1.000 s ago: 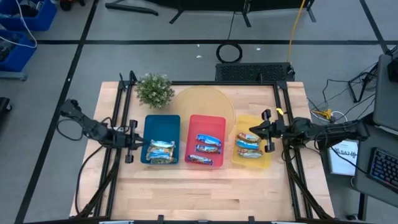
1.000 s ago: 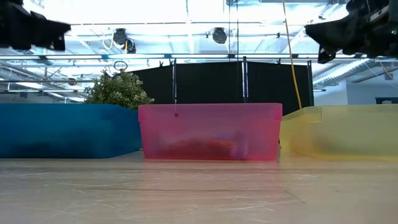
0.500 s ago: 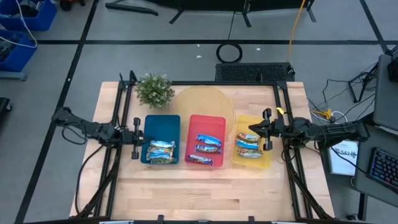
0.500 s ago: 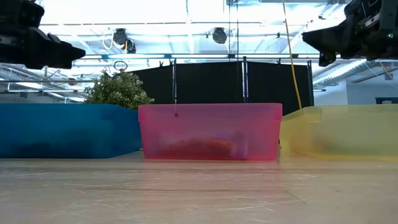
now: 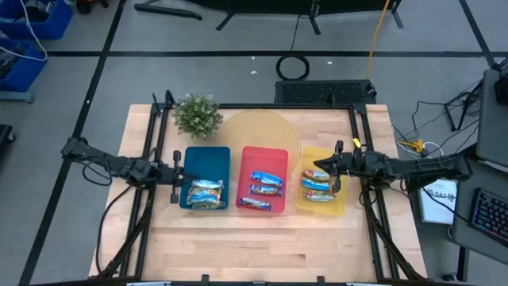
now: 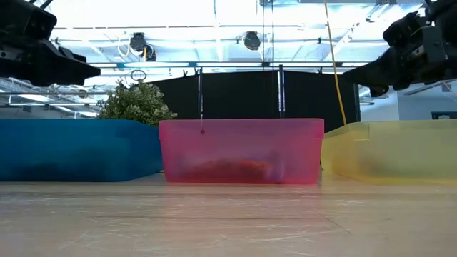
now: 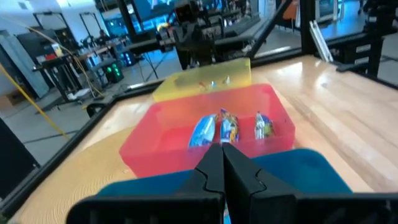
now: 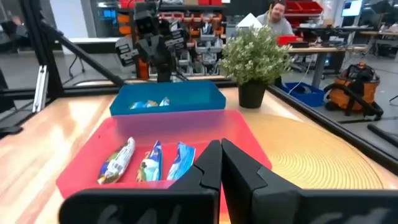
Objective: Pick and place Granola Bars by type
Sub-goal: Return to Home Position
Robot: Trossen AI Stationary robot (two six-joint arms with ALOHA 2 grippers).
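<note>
- Your left gripper is hanging just beside the blue tray, at its 9 o'clock side. Its fingers are clenched together on nothing, as its own wrist view is showing you.
- The blue tray is sitting leftmost on the table. It is holding a small pile of granola bars bunched at its 6 o'clock end, and its 12 o'clock end is lying bare.
- The red tray is sitting in the middle. It is holding three bars lying crosswise, one after another from its centre toward 6 o'clock.
- The yellow tray is sitting rightmost, carrying a cluster of bars around its centre.
- Your right gripper is hovering at the yellow tray's 3 o'clock rim, with its fingers pressed shut and empty.
- A plant is standing at 12 o'clock of the blue tray. A round mat is lying beside it, with the red tray's 12 o'clock end overlapping it.
- The low view is giving you only the three tray walls in a row. The bars are hiding behind them, apart from a reddish blur through the red wall, and both grippers are riding above rim height.
- The left wrist view is looking across the red tray's three bars to the yellow tray. The right wrist view is looking across them to the blue tray and plant, and it alone is showing a person sitting in the room beyond.
</note>
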